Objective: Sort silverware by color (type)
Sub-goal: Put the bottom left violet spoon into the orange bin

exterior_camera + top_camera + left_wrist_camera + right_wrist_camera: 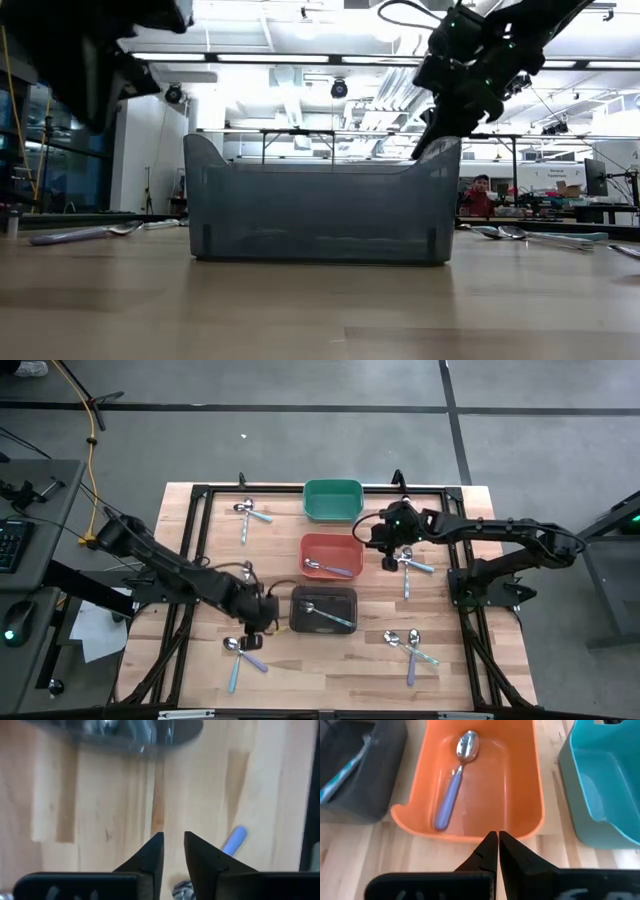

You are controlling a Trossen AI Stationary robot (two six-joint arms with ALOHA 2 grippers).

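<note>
The left pincer [173, 851] hangs slightly parted and empty above the desk [200, 560]. The right pincer [498, 851], closed and empty, hovers beside the orange bin [470, 827].

Bright overhead light, blurred foreground.

three bins [332, 500] in a column, spoons [249, 513] scattered — both arms inward
</note>
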